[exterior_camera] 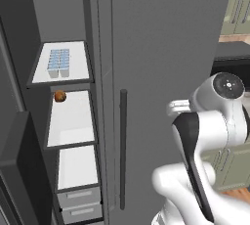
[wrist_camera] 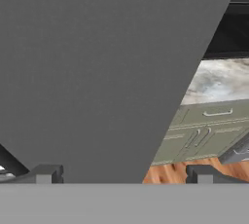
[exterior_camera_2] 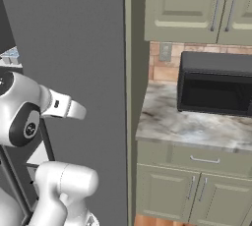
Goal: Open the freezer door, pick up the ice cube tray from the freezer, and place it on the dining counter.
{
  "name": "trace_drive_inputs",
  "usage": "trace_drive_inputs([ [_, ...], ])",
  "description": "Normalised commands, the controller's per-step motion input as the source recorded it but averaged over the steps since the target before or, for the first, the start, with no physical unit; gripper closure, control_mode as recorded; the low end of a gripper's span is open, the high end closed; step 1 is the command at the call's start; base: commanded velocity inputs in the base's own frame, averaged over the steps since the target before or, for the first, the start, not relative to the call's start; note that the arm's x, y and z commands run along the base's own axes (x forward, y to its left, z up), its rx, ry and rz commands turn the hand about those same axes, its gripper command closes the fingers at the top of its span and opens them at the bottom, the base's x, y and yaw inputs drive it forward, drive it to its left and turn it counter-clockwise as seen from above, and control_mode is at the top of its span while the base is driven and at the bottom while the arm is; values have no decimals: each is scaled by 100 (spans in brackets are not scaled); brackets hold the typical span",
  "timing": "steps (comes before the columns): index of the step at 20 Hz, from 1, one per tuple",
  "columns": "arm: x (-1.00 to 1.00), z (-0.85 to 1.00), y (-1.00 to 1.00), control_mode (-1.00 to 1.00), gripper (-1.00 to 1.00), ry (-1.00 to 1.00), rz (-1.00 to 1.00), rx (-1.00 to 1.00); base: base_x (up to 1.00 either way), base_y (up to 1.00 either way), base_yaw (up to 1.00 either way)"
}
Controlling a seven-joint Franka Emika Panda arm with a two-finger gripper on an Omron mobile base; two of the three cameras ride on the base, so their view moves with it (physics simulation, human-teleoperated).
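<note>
Pale blue ice cube tray (exterior_camera: pixel 59 62) rests on the open freezer's (exterior_camera: pixel 44 18) top shelf.

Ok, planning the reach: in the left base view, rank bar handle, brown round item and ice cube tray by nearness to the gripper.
1. bar handle, just left of the gripper.
2. brown round item, second shelf.
3. ice cube tray, upper shelf.
</note>
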Motion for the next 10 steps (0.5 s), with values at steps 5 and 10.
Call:
trace_drive_inputs([
  [5, -30, -18, -2, -100, -100, 9, 0, 3, 0, 0, 0],
  [10, -25, -27, 0, -100, -100, 0, 0, 1, 0, 0, 0],
])
